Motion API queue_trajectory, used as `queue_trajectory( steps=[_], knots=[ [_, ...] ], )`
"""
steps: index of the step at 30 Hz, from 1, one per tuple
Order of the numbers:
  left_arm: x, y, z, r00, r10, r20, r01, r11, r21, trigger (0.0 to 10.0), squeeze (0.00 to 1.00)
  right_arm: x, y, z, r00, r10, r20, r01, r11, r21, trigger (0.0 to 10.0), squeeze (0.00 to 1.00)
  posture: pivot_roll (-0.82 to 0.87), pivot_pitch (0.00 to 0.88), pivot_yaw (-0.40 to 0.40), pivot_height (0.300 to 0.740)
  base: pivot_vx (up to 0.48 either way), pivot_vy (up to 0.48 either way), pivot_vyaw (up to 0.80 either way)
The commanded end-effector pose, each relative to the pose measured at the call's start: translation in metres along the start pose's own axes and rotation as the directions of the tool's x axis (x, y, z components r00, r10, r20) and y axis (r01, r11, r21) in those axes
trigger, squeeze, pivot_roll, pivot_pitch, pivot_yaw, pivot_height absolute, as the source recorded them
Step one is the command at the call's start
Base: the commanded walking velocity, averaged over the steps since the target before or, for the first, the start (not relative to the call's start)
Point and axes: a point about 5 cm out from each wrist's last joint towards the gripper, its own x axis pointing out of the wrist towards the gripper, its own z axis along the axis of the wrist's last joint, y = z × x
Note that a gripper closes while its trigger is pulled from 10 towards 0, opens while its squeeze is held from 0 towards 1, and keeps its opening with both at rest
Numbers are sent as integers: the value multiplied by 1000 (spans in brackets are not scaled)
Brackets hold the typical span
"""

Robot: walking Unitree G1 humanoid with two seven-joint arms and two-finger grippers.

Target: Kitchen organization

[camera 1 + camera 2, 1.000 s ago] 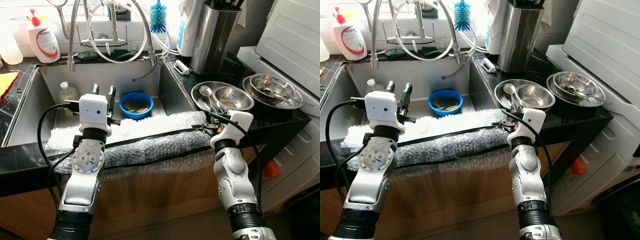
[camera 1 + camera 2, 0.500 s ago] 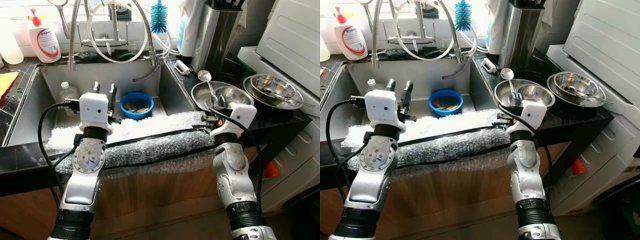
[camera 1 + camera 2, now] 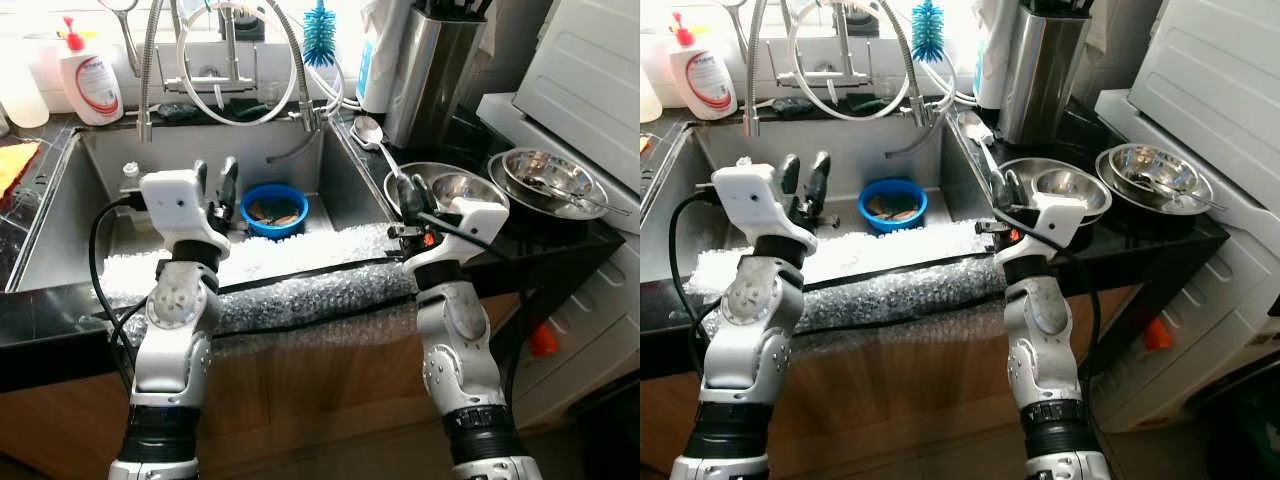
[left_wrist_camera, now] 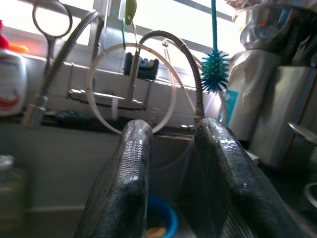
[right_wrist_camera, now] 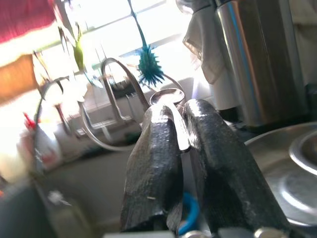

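A steel spoon (image 3: 367, 131) is pinched by its handle in my right gripper (image 3: 408, 192), bowl end up and tilted toward the tap. It hangs over the counter edge between the sink (image 3: 340, 185) and the nested steel bowls (image 3: 455, 190). In the right wrist view the spoon (image 5: 168, 99) runs up between the two black fingers (image 5: 156, 158). My left gripper (image 3: 216, 180) stands open and empty above the sink, close to a blue bowl (image 3: 272, 208) with scraps in it. In the left wrist view its fingers (image 4: 124, 183) point at the tap hose.
Bubble wrap (image 3: 300, 275) lies along the sink's front rim. A second pair of steel bowls (image 3: 545, 175) sits at far right beside a white appliance. A steel knife holder (image 3: 430, 70), a blue brush (image 3: 316, 45) and a soap bottle (image 3: 88, 75) line the back.
My right gripper has lifted the spoon out of the steel bowl and carried it up and left toward the sink. The left gripper has tilted and shifted slightly right.
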Motion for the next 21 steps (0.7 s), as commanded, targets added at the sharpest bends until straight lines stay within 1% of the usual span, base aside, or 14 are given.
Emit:
queue_trajectory(
  steps=[1,4,5,6,7,10,12,13,14,15,17,19,20,21],
  knots=[
    [3,-7,8,999,-43,14,44,997,-65,10000,0,1,0,10,999,7,44,-10,996,88,10000,0,22,0,-80,740,0,0,0],
    [2,-10,5,998,-59,-15,56,983,-172,10000,0,1,-1,9,999,7,39,-14,982,186,10000,0,22,0,-79,740,0,0,0],
    [2,-13,4,997,-73,-26,65,969,-239,10000,0,1,0,8,999,19,31,-26,970,244,10000,0,22,0,-80,740,0,0,0],
    [2,-13,4,997,-73,-26,65,969,-239,10000,0,1,0,8,999,19,31,-26,970,244,10000,0,22,0,-80,740,0,0,0],
    [1,-15,5,995,-100,-22,91,960,-266,10000,0,0,1,7,999,43,22,-48,960,278,10000,0,23,0,-81,740,0,0,0],
    [0,-20,6,989,-145,-25,131,944,-304,10000,0,-2,4,3,996,92,-1,-87,945,316,10000,0,25,0,-81,740,0,0,0],
    [-1,-24,8,985,-169,-23,151,926,-347,10000,0,-5,5,0,993,116,-15,-104,930,352,10000,0,25,0,-81,740,0,0,0],
    [-2,-28,8,979,-204,-26,179,909,-375,10000,0,-9,9,-3,986,162,-24,-139,903,407,10000,0,27,0,-82,740,0,0,0],
    [-3,-29,7,975,-222,-32,191,898,-397,10000,0,-12,12,-4,982,190,-21,-162,885,436,10000,0,26,0,-81,740,0,0,0],
    [-3,-29,7,975,-222,-32,191,898,-397,10000,0,-12,12,-4,982,190,-21,-162,885,436,10000,0,26,0,-81,740,0,0,0],
    [-5,-29,6,974,-223,-46,182,882,-434,10000,0,-15,15,-3,973,229,-11,-198,863,465,10000,0,23,0,-82,740,0,0,0],
    [-5,-29,5,973,-226,-46,180,870,-459,10000,0,-17,17,-4,968,251,-14,-214,853,476,10000,0,24,0,-81,740,0,0,0],
    [-4,-30,6,971,-234,-46,182,851,-493,10000,0,-19,18,-4,961,276,-11,-235,837,494,10000,0,27,0,-82,740,0,0,0],
    [-4,-30,6,971,-236,-46,182,846,-501,10000,0,-20,19,-5,959,282,-10,-240,833,498,10000,0,27,0,-82,740,0,0,0]
  ],
)
